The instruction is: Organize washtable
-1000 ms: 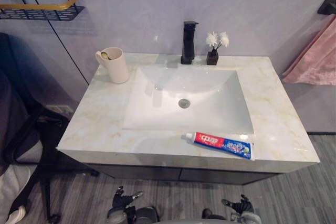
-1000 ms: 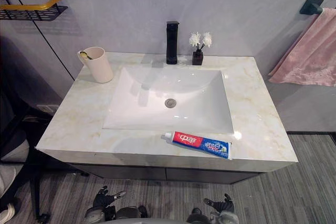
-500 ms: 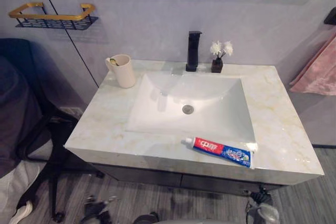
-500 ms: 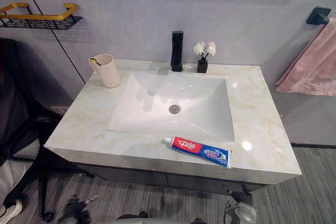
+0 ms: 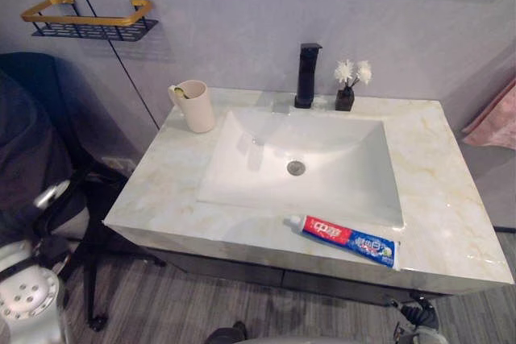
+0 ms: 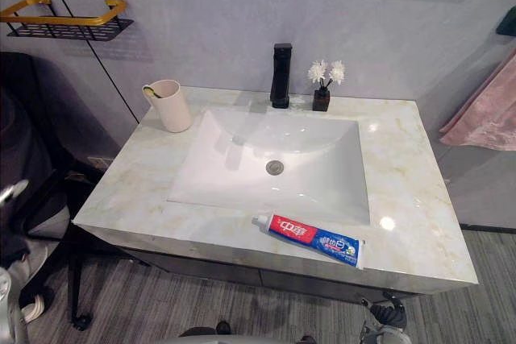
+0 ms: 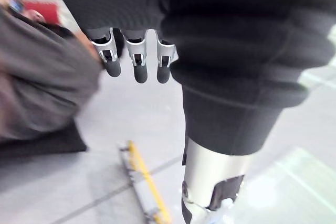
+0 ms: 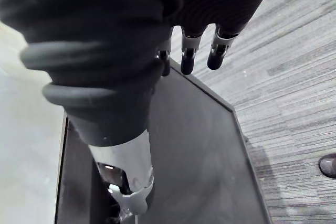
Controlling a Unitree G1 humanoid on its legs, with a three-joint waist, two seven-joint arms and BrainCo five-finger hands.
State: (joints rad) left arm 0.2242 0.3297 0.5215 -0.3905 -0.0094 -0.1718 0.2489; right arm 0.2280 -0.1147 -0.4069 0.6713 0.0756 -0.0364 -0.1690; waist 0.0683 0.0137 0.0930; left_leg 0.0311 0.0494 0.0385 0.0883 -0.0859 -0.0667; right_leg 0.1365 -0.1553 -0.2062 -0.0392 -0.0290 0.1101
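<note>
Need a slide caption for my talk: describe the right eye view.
Marble washtable: toothpaste tube lying along the front edge, cup at back left, black faucet behind the white basin.

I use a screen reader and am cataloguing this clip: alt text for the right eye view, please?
A toothpaste tube lies loose on the front edge of a marble washtable, just before its white sink. At the back stand a beige cup on the left, a black faucet and a small vase of white flowers.
</note>
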